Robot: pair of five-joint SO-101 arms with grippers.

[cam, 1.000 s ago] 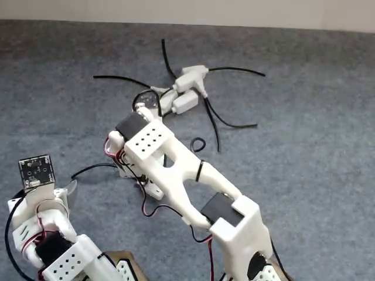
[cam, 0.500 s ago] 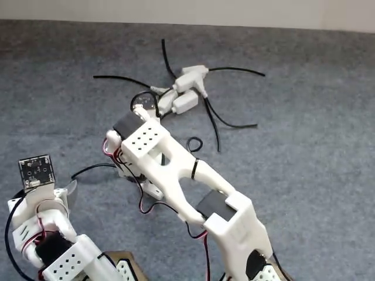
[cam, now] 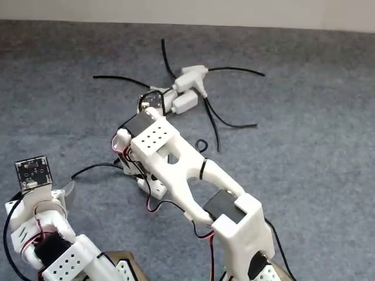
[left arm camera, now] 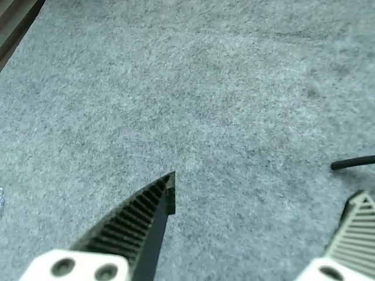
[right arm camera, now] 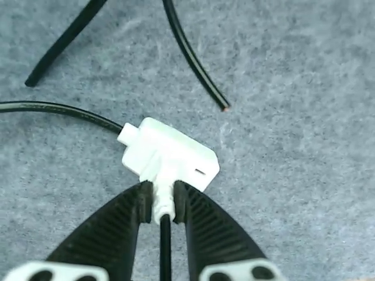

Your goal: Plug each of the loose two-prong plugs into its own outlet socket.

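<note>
My right gripper (right arm camera: 164,190) is shut on the narrow neck of a white two-prong plug (right arm camera: 164,204). The plug's black cable (right arm camera: 165,240) runs back between the fingers. The plug butts against a wider white socket body (right arm camera: 170,155) with its own black cable (right arm camera: 53,108). In the high view the right gripper (cam: 151,104) sits by this one plug and socket, with a cluster of white pieces farther back. My left gripper (left arm camera: 266,187) stands open above bare grey carpet, near the table's front left (cam: 67,190).
Loose black cables (cam: 220,120) fan out from the white pieces over the grey carpet (cam: 304,117). Two cable ends (right arm camera: 199,76) lie beyond the socket. One black cable end (left arm camera: 351,163) lies close to my left gripper. A pale wall edge runs along the back.
My right arm swung slightly left, then back right and forward, keeping its gripper at the one plug and socket. The left arm held its height.
</note>
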